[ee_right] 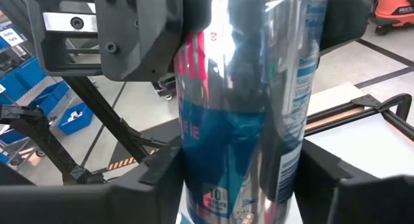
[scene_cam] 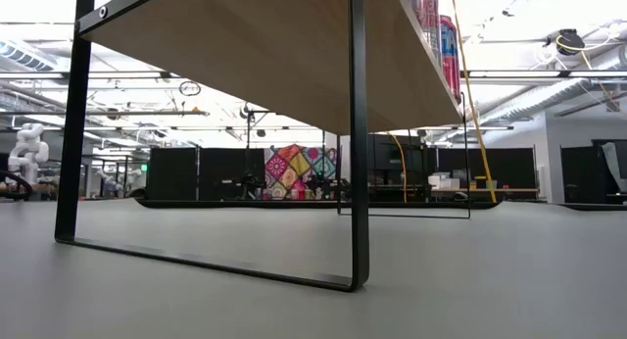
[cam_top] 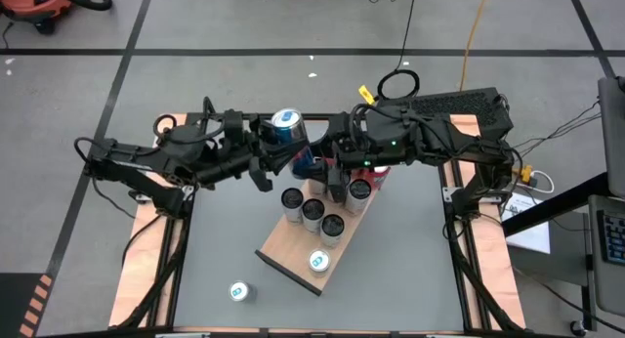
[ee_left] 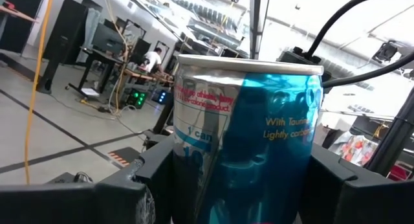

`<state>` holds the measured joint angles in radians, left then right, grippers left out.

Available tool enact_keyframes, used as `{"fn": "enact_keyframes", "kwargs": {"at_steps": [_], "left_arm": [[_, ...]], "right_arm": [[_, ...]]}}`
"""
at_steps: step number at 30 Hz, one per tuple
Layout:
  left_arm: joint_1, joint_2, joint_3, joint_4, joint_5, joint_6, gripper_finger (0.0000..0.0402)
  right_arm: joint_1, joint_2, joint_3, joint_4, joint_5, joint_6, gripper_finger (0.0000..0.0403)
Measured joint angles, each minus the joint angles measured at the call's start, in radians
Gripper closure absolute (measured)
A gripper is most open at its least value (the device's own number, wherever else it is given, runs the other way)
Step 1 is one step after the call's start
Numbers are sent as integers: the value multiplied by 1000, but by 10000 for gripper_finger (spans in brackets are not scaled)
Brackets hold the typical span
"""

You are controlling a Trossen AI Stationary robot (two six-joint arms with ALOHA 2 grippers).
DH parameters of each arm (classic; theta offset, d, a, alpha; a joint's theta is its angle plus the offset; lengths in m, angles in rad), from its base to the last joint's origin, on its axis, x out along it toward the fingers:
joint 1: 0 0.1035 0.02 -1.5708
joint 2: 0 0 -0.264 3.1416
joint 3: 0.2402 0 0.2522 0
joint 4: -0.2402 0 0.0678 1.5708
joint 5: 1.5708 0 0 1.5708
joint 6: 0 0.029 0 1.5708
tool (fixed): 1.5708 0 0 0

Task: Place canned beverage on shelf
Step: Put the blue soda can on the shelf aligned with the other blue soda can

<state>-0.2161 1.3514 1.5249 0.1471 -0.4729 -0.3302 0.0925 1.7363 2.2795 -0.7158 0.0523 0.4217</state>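
Starting at the near edge of the table [cam_top: 410,260], you are looking at one loose can [cam_top: 241,292] standing on the grey top at about 7 o'clock, off the shelf [cam_top: 288,250] and well apart from both arms, so that one is waiting for a later turn. Just beyond it, the shelf is lying slantwise across the middle, running from about 6 o'clock up toward 1 o'clock, and it is already carrying more than five cans: a single can [cam_top: 319,262] near its near end and a cluster of more than four [cam_top: 312,211] toward its far end. Farther on, at about 12 o'clock above the shelf's far end, both arms are meeting around the blue can [cam_top: 286,128], which is hanging upright in the air and not resting on anything. Your left gripper [ee_left: 239,185] is clamping that can between its fingers, high on the body. Your right gripper [ee_right: 242,191] is sitting lower on the same can, with a finger lying against each side, so it appears to be gripping it too. As I judge it, you are partway through passing the can from the right arm to the left, which puts this can around the middle of its trip: it is lifted and shared, but not yet set down. What is remaining for you is letting go with the right, carrying the can to a bare patch of the board clear of the cluster, and then dealing with the loose one.
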Motion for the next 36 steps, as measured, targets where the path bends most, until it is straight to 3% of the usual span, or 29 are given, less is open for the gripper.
{"fn": "enact_keyframes", "kwargs": {"at_steps": [36], "left_arm": [[0,-1,0,2,-3,5,175]], "right_arm": [[-2,0,0,1,-5,-63,215]]}}
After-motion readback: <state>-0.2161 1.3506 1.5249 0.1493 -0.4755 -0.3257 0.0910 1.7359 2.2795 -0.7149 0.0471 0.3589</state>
